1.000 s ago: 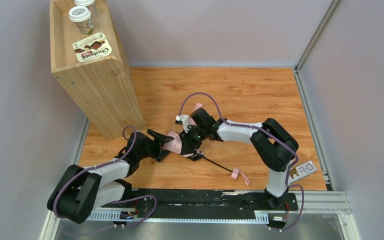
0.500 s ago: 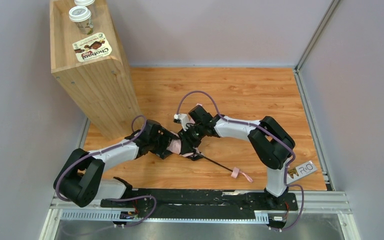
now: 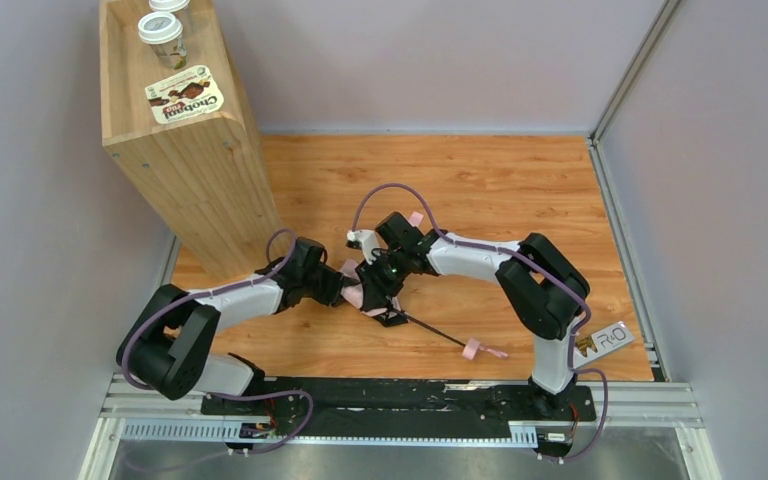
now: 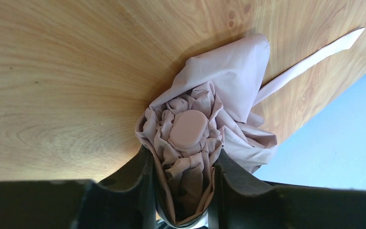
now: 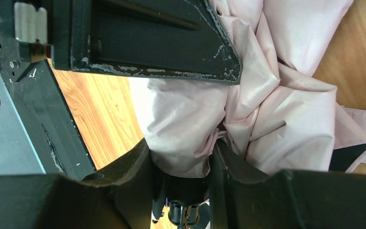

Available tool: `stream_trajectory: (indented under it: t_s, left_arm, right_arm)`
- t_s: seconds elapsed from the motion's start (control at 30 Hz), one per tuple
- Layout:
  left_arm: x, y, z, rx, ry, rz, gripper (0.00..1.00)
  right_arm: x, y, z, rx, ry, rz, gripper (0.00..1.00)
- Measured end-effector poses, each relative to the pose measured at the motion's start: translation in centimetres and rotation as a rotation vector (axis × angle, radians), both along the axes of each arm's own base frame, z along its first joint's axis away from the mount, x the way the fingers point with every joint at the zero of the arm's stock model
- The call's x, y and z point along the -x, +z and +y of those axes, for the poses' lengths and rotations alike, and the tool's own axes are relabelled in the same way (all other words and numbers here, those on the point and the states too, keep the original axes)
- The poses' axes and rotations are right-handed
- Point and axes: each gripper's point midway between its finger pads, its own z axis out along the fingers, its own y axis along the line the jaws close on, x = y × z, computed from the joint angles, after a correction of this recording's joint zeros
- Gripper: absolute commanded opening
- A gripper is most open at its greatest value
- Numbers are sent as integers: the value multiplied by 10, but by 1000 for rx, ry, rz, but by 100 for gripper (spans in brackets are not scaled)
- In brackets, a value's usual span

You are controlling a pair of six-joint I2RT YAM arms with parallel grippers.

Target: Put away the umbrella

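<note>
The umbrella [image 3: 357, 293] is a small pale pink bundle lying mid-table, held between both arms. A thin black shaft [image 3: 432, 328] runs from it to a pink strap loop [image 3: 475, 349]. My left gripper [image 3: 340, 287] comes from the left and is shut on the umbrella; in the left wrist view the gathered fabric and its round cap [image 4: 189, 128] sit pinched in the left gripper [image 4: 183, 164]. A thin pink strap [image 4: 314, 53] trails off over the wood. My right gripper [image 3: 373, 288] is shut on the umbrella [image 5: 276, 105] from the right, its right gripper [image 5: 181, 155] squeezing fabric over black parts.
A tall wooden box [image 3: 185, 160] stands at the back left, close behind the left arm, with two lidded cups [image 3: 163, 30] and a yoghurt lid [image 3: 185, 100] on top. Grey walls enclose the table. A small tag [image 3: 608, 340] lies near the right arm's base.
The left arm has reached right to the umbrella and its open jaws have closed on the fabric. The right gripper has kept its hold; the strap loop barely shifted.
</note>
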Motion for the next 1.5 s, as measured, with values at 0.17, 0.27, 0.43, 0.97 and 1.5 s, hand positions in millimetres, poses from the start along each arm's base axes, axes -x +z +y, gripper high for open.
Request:
stream_trajectory:
  t_s: [0.17,0.27,0.43,0.97,1.5]
  left_arm:
    - [2,-2,0,0,-18,-11,0]
    - [2,-2,0,-1,-27,-17,0]
    - [3,1,2,-5,-21,-27,0]
    - [6,0,12,-27,57,11,0]
    - [4,1,22,-43,127,-13,0]
  right_arm:
    - [0,1,1,39,-51,-16,58]
    - [-3,2,-3,93,-133,-30,82]
    - [-6,20,-29,210,-321,-44,100]
    - [45,28,-250,608,-1245,149,0]
    - [116,17,-265,589,-1291,348,0]
